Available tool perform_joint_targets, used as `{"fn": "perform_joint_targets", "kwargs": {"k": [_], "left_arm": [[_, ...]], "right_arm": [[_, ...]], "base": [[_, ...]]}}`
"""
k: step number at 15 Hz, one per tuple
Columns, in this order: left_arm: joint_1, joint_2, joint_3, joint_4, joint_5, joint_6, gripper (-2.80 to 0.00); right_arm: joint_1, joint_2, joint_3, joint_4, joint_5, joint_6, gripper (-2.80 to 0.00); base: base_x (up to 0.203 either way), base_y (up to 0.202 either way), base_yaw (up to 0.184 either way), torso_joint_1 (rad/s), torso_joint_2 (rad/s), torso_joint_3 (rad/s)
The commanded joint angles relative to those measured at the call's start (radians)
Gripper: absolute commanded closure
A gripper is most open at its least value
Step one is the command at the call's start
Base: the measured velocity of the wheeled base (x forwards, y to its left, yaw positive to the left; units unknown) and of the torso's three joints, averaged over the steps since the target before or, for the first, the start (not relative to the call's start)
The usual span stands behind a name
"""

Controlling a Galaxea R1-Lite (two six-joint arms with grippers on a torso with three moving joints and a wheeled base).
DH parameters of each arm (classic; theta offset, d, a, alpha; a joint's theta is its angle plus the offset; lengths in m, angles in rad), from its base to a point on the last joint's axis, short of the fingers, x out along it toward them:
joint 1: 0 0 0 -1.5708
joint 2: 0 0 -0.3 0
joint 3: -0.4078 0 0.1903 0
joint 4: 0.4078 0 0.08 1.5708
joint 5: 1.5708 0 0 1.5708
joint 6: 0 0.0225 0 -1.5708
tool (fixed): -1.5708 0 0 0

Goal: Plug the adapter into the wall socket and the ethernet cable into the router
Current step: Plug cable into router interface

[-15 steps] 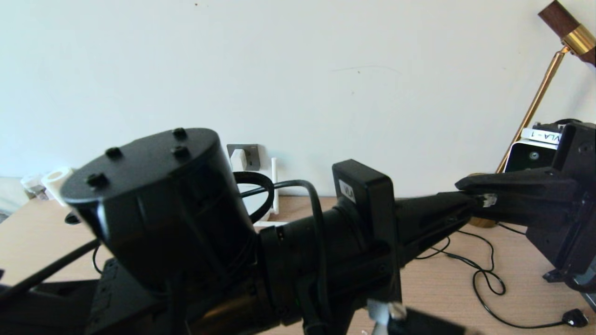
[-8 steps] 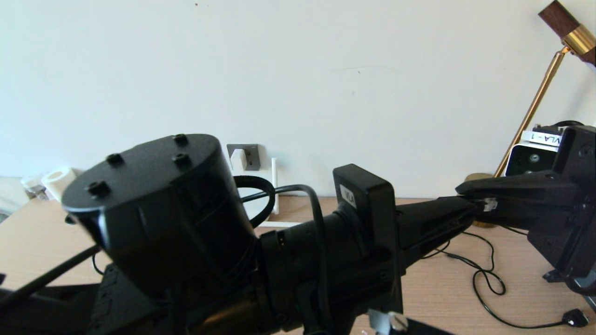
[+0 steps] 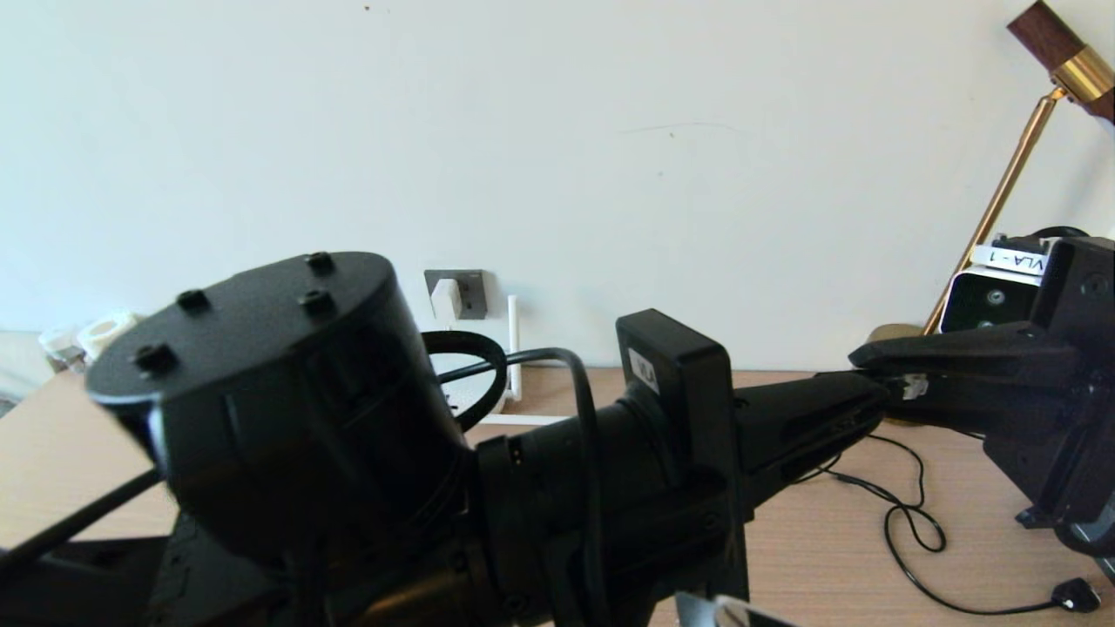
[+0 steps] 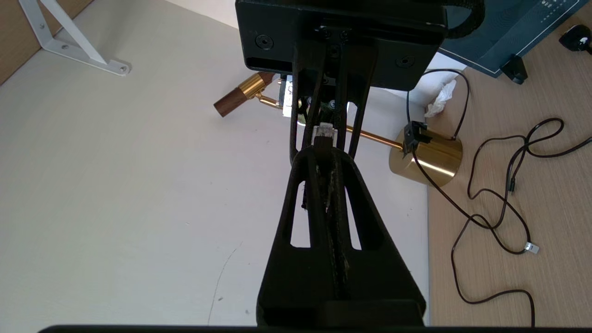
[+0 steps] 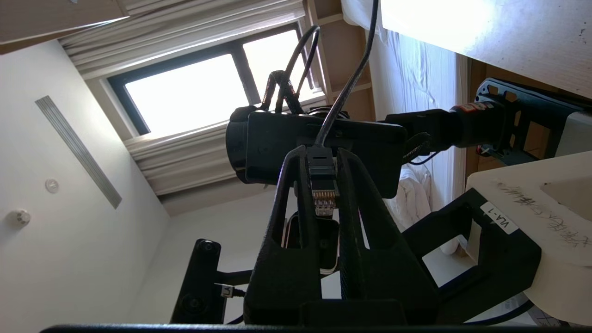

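The ethernet cable's clear connector (image 3: 913, 383) hangs in the air at the right, above the desk, between both grippers. My right gripper (image 5: 322, 157) is shut on the connector (image 5: 323, 201), which sits between its fingers with the clear end facing the wrist. My left gripper (image 4: 322, 155) meets it tip to tip and is shut on the black boot just behind the connector (image 4: 322, 132). The white adapter (image 3: 446, 298) sits in the dark grey wall socket (image 3: 473, 292). Of the router only a white antenna (image 3: 513, 344) shows clearly; my left arm hides the rest.
A brass lamp (image 3: 1002, 192) with a round base (image 4: 428, 157) stands at the back right. A thin black cord (image 3: 906, 522) with a small black plug (image 3: 1073, 595) loops over the wooden desk (image 3: 827, 540). White rolls (image 3: 100, 331) sit far left.
My left arm's elbow has drifted left and slightly down. Both grippers and the connector between them have sunk a little; the grips are unchanged.
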Motion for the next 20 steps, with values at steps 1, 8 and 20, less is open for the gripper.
{"fn": "perform_joint_targets", "kwargs": {"k": [1,8,20], "left_arm": [[-0.006,-0.019,0.0,-0.009,-0.002,0.007,0.0],[-0.007,-0.014,0.011,-0.011,0.0,0.004,0.0],[-0.007,-0.009,0.033,-0.01,0.001,0.003,0.0]], "right_arm": [[0.0,0.004,0.0,0.0,0.004,0.007,0.0],[0.0,0.0,0.0,0.0,0.004,0.007,0.0],[0.0,-0.012,0.004,0.001,0.004,0.004,0.0]], "base": [[0.0,0.0,0.0,0.0,0.0,0.0],[0.0,0.0,0.0,0.0,0.0,0.0],[0.0,0.0,0.0,0.0,0.0,0.0]]}}
